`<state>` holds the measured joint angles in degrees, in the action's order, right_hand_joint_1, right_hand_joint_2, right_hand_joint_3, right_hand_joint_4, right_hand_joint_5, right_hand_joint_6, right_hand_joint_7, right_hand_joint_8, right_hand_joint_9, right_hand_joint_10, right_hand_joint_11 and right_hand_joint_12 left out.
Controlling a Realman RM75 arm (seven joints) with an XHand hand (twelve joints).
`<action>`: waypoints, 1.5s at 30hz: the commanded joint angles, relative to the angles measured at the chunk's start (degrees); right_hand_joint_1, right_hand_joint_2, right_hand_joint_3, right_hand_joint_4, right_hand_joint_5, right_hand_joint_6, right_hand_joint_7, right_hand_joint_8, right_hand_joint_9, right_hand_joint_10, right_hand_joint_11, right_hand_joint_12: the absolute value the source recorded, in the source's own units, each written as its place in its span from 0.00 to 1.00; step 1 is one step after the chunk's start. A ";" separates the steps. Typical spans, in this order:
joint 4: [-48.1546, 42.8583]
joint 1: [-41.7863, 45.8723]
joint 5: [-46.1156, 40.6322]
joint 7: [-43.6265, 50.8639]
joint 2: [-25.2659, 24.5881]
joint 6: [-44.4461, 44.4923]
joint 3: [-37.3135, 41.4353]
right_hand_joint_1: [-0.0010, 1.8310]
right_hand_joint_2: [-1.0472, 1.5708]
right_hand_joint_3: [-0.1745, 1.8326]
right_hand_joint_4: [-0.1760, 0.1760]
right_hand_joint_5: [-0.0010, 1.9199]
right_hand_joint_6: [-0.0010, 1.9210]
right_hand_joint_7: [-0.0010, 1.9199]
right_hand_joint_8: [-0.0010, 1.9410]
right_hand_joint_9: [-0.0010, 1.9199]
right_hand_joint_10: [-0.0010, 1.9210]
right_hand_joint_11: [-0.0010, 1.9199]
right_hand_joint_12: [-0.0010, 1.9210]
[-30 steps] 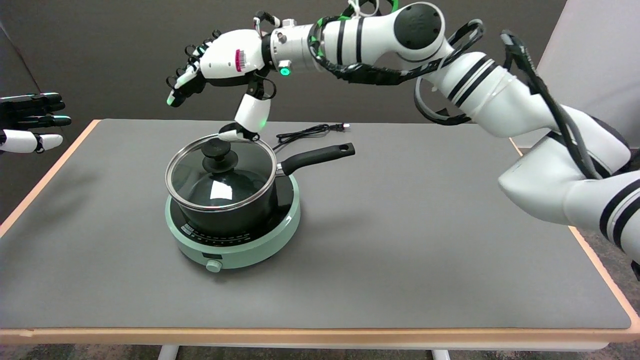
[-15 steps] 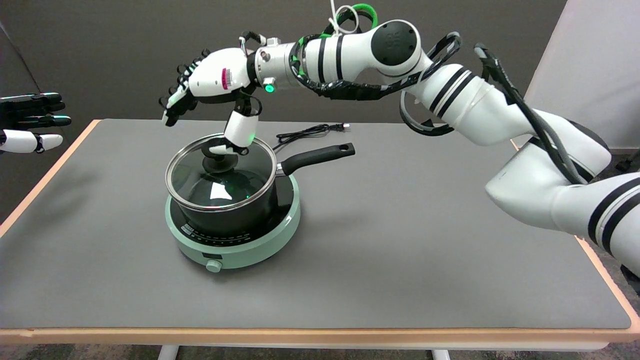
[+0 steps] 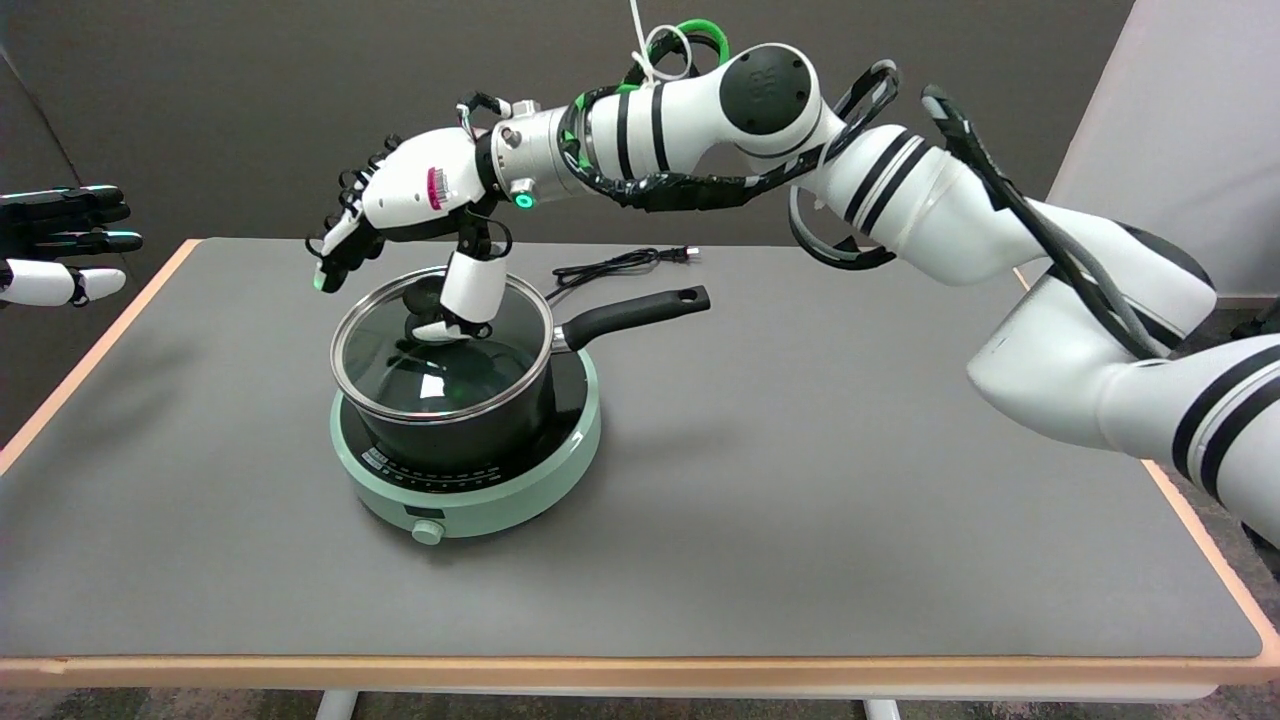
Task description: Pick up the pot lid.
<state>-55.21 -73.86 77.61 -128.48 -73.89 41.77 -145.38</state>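
A glass pot lid [image 3: 440, 375] with a steel rim and a black knob [image 3: 425, 300] sits on a black long-handled pot [image 3: 480, 420] atop a mint-green cooker [image 3: 500, 495]. My right hand [image 3: 415, 215] hovers over the lid with its fingers spread. Its thumb [image 3: 470, 295] hangs down in front of the knob and partly hides it. The other fingers [image 3: 340, 245] point down-left, past the lid's far rim, apart from the knob. Whether the thumb touches the knob cannot be told. Nothing is held.
The pot's handle [image 3: 640, 308] sticks out to the right. A black power cord [image 3: 620, 265] lies behind it on the grey table [image 3: 800, 520]. The idle left hand [image 3: 60, 245] hangs in the air at the upper left.
My right arm has moved left and down, bringing the hand lower over the lid. The thumb has come down beside the knob. The lid has not moved.
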 commanded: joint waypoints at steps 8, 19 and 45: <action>6.52 0.16 -1.50 3.95 -0.59 -7.43 -3.06 0.45 0.63 0.54 0.81 0.24 0.17 0.27 0.12 0.28 0.17 0.13 0.20; 7.34 1.00 -1.62 4.82 -0.77 -6.82 -2.91 0.47 0.63 0.54 0.85 0.26 0.19 0.28 0.12 0.29 0.18 0.14 0.20; 0.44 1.34 -2.21 4.34 3.80 -3.04 -2.59 0.47 0.63 0.54 0.84 0.26 0.18 0.26 0.14 0.28 0.19 0.13 0.19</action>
<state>-51.58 -72.62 75.66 -124.17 -72.61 37.86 -148.09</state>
